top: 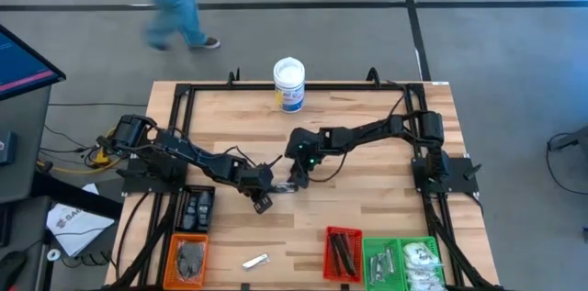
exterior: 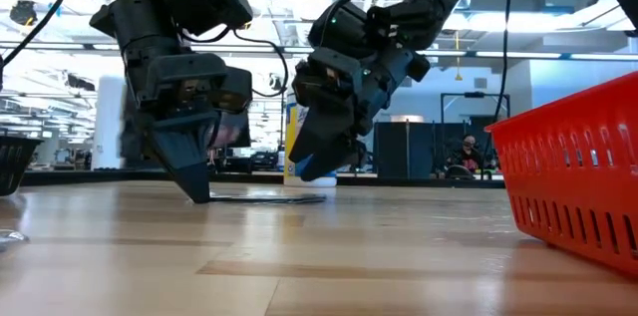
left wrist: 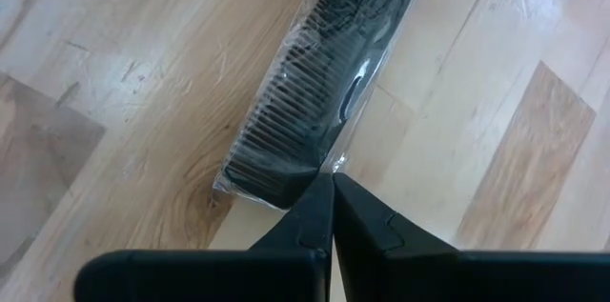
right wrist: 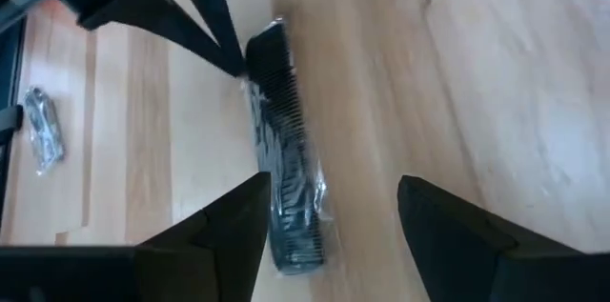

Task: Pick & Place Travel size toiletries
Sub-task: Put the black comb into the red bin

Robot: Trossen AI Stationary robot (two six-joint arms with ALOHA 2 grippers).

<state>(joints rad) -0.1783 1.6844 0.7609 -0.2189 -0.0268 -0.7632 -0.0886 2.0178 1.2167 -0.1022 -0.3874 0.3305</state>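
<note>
High view: left gripper (top: 264, 192) mid-table, fingers pinched together, tip at the end of a wrapped black comb (top: 283, 186) lying flat on the wooden table (top: 367, 199). Right gripper (top: 299, 173) just above the comb's other end, jaws spread, nothing held. White tub (top: 288, 83) at the far edge, well apart. Along the near edge: black tray (top: 194, 209) and orange tray (top: 187, 259) on the left, small silvery packet (top: 254, 261) loose on the wood, red tray (top: 344, 254) with dark sticks, green tray (top: 404, 262) with clear packets of white contents. Person's legs (top: 172, 5) on the floor beyond the table.

Low view: left gripper (exterior: 196, 188) tip down on the tabletop, fingers closed, touching the end of the thin flat comb (exterior: 269, 197). Right gripper (exterior: 317, 161) tilted, hanging just above the comb's far end, not touching. Red tray (exterior: 578, 181) at right foreground.

Left wrist view: closed fingertips (left wrist: 319, 209) meeting at the clear wrap's edge at one end of the comb (left wrist: 315, 92); cannot tell whether wrap is pinched or only touched.

Right wrist view: wide-open fingers (right wrist: 229, 231) either side of the comb (right wrist: 286, 173), nothing gripped. Left gripper (right wrist: 232, 62) at the comb's opposite end. Silvery packet (right wrist: 44, 129) well apart.
</note>
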